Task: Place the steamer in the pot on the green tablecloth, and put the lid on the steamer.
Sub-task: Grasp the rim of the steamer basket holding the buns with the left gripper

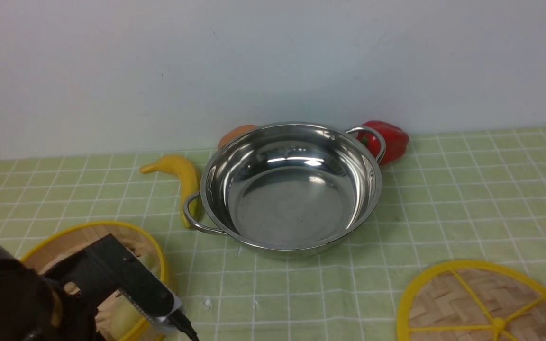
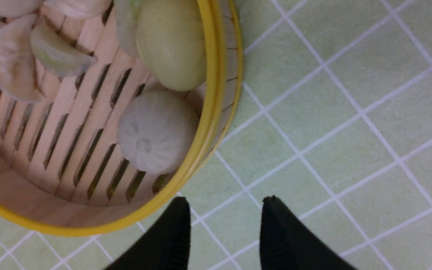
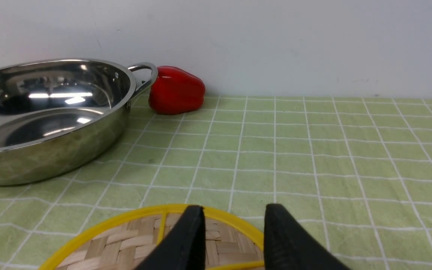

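1. Left gripper (image 2: pixel 226 202): fingers spread, with only cloth between them. The steamer (image 2: pixel 211 112) sits just beside one finger, its yellow rim outside the gap.
2. Steamer: rests on the green tablecloth (image 1: pixel 467 189), nearer than the pot (image 1: pixel 296 203) and to its left, with bare cloth between them. It holds dumplings and buns.
3. Right gripper (image 3: pixel 234 210): fingers spread over the edge of the lid (image 3: pixel 126 243). Contact with the weave cannot be confirmed from this angle.
4. Lid: lies flat, nearer than the pot and to its right, apart from it.
5. Pot: upright, bare steel floor showing.
6. Banana (image 1: pixel 183 173): just beside the pot's left handle.
7. Red pepper (image 1: pixel 389 139): behind the pot's right handle.
8. Orange item (image 1: pixel 237 134): behind the pot's far rim, mostly hidden.
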### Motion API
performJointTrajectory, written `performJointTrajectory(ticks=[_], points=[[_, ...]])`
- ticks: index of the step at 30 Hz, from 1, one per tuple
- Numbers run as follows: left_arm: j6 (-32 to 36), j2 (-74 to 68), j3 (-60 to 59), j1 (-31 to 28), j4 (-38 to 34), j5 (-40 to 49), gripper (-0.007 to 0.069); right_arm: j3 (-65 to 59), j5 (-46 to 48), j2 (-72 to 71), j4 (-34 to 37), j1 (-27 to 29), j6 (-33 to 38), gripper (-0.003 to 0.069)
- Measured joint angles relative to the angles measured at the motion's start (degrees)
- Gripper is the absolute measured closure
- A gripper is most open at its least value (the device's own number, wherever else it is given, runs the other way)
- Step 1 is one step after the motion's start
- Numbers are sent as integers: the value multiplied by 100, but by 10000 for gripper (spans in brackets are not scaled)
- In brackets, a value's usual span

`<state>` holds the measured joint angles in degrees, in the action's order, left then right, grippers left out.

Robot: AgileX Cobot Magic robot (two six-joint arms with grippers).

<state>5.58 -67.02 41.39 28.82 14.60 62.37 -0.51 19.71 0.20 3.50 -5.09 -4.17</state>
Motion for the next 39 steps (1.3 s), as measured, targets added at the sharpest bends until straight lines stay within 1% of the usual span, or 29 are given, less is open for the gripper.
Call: performJointTrajectory(ticks=[4,6,10,14,18,23,25,30,37,39], points=[[-56,-436,0,0,-11,-153,342,0,0,0,0,0,0,416],[-97,-569,0,0,-31,-324,342,0,0,0,0,0,0,416],[-133,-966,0,0,-55,-940,342,0,0,0,0,0,0,416],[-197,-1191,0,0,-49,-1189,342,0,0,0,0,0,0,416],[-516,-1512,0,0,186,-1242,342,0,0,0,0,0,0,416],[-1541,-1685,0,0,755,-1184,342,0,0,0,0,0,0,416],[-1700,-1685,0,0,797,-1178,342,0,0,0,0,0,0,416],[-1747,-1685,0,0,797,-1178,342,0,0,0,0,0,0,416],[-1642,-1685,0,0,701,-1256,342,0,0,0,0,0,0,416],[-1494,-1685,0,0,650,-1259,342,0,0,0,0,0,0,416]])
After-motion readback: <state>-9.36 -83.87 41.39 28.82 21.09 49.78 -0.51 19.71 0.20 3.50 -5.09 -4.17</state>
